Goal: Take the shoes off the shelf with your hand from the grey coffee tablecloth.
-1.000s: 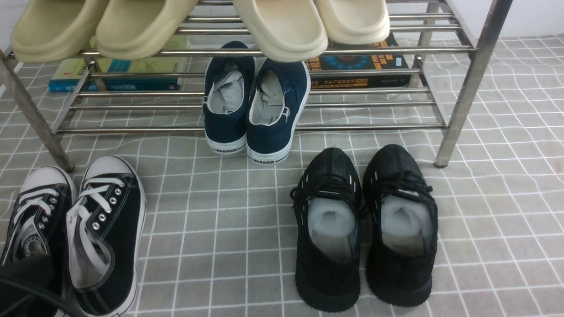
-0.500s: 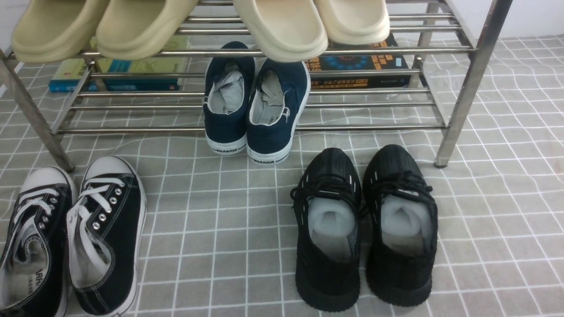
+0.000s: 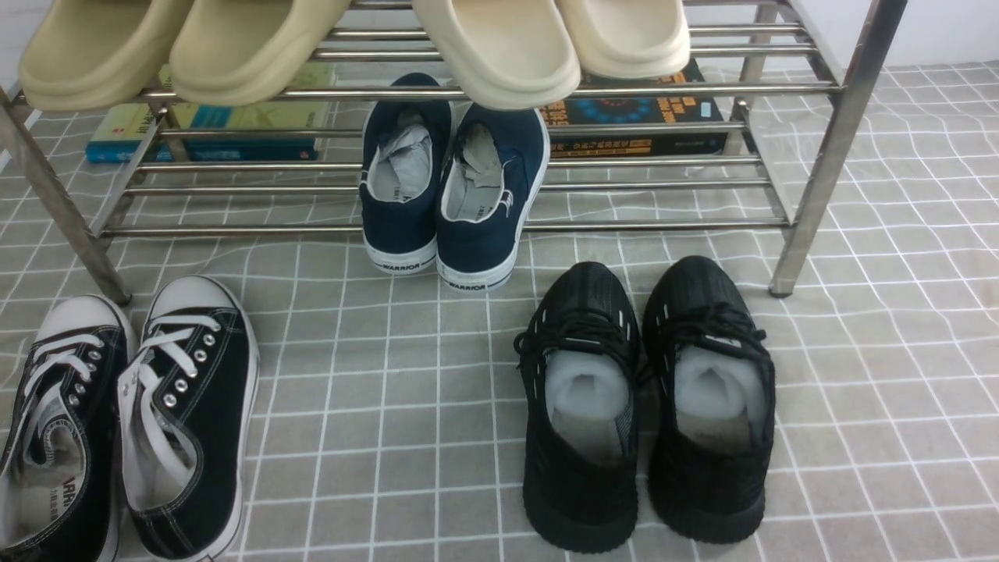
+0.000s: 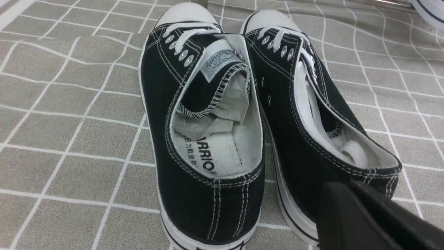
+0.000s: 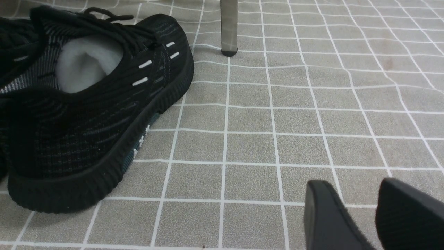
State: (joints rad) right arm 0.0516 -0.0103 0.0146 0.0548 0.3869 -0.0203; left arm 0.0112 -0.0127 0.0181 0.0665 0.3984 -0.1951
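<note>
The canvas shoes (image 3: 129, 414) (white rubber toes, silver eyelets) lie side by side on the gridded cloth (image 3: 406, 406), before the tubular shelf (image 3: 827, 156). Left gripper (image 4: 374, 218): nearly closed, empty. Right gripper (image 5: 360, 215): fingers parted, empty.

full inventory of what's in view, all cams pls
canvas sneakers: 2, black with white laces and toe caps, on the cloth at front left
knit sneakers: 2, all black, on the cloth right of centre
slip-ons: 2, navy with white soles, on the rack's lower bars, heels over the edge
slides: 4, beige, on the rack's upper tier
books: 2, one green and blue, one dark, behind the lower bars
rack: 1, silver metal, at the back
cloth: 1, grey with white grid, under everything
left gripper: black, behind the canvas sneakers' heels
right gripper: black, fingers apart, over bare cloth
</note>
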